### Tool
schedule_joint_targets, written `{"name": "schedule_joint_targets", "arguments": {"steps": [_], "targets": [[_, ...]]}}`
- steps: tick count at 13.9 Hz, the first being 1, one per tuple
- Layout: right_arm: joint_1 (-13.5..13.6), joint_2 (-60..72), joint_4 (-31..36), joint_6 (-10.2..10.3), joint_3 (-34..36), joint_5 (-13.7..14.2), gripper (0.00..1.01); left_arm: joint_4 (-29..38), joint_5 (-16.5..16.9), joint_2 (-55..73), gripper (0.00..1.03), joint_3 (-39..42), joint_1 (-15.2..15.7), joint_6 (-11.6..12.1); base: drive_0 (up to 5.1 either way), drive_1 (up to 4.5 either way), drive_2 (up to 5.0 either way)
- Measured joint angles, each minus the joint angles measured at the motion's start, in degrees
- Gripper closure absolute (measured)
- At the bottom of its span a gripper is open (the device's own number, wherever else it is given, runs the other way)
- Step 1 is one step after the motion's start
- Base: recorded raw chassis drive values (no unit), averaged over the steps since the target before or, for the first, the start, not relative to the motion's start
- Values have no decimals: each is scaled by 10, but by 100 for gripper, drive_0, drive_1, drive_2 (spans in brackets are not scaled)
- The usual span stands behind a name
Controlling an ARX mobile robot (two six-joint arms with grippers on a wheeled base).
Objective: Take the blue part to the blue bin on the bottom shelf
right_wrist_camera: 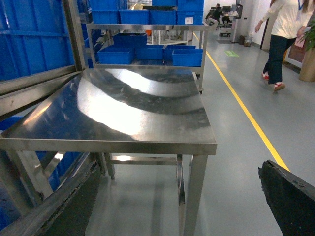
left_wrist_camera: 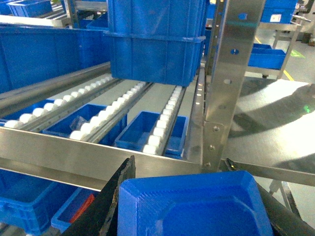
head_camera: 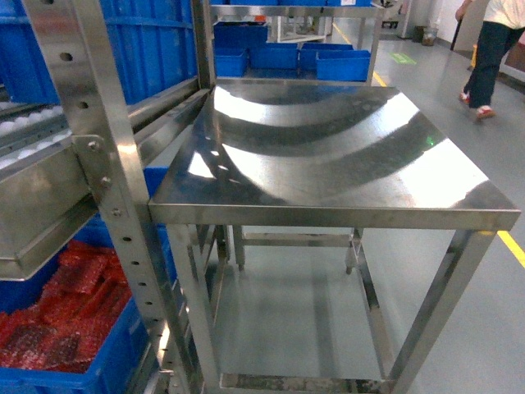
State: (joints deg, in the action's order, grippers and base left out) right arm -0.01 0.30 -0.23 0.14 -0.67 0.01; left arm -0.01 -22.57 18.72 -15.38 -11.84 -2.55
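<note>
My left gripper (left_wrist_camera: pixel 194 214) is shut on the blue part (left_wrist_camera: pixel 197 194), a flat blue tray-like piece with a raised rim, held between two black fingers (left_wrist_camera: pixel 110 201) at the bottom of the left wrist view. Just beyond it runs the shiny front rail (left_wrist_camera: pixel 74 155) of the roller shelf above the bottom shelf, with lines of white rollers (left_wrist_camera: pixel 165 120) behind. Stacked blue bins (left_wrist_camera: pixel 155 44) stand on those rollers farther back. Smaller open blue bins (left_wrist_camera: pixel 142 132) show below, between the rollers. My right gripper (right_wrist_camera: pixel 177 206) is open and empty over the floor. Neither gripper shows in the head view.
The rack's steel upright (left_wrist_camera: pixel 226 83) stands just right of the part. A steel table (head_camera: pixel 328 148) adjoins the rack on the right. A blue bin of red bagged parts (head_camera: pixel 74 328) sits low on the left. A person (head_camera: pixel 492 49) walks at the far right near a yellow floor line (right_wrist_camera: pixel 246 108).
</note>
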Motion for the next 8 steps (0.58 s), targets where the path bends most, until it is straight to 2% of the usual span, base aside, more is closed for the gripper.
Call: {"name": "schedule_joint_targets", "arguments": {"steps": [8], "targets": [[0, 0, 0, 0, 0, 0, 3, 1, 0, -1, 59, 0, 0, 0, -471, 121, 368]]}}
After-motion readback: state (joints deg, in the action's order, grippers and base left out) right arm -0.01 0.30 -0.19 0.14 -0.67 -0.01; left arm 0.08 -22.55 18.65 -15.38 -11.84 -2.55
